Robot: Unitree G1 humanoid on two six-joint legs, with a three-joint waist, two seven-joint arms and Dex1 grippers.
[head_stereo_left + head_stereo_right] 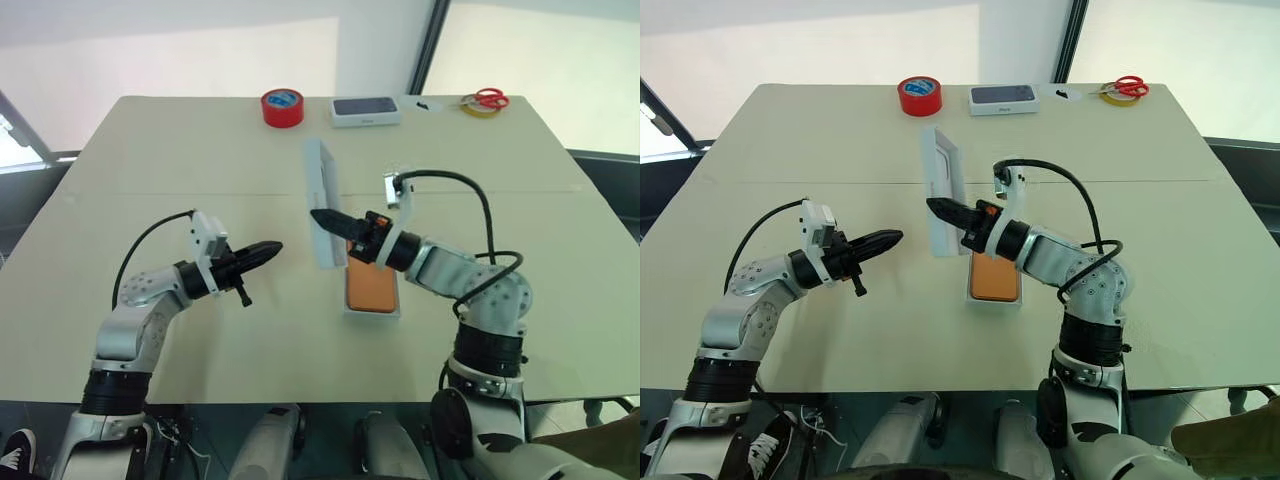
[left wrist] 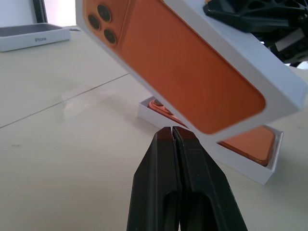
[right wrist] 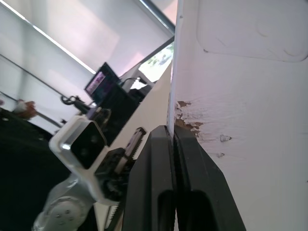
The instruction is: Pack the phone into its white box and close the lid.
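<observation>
above the phone (image 1: 370, 288), right gripper (image 1: 318, 217) gripping lid (image 1: 322, 200)

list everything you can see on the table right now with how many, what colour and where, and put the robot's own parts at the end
phone: one, orange, lying in the tray near the middle of the table
white box: one, white tray, under the phone
lid: one, white, held up on edge just beyond the tray
tape roll: one, red, far edge
closed phone box: one, white with dark top, far edge beside the tape
scissors: one pair, red handles, far right corner
table: one, beige
left gripper: black, shut, empty
right gripper: black, shut on the lid's wall
</observation>
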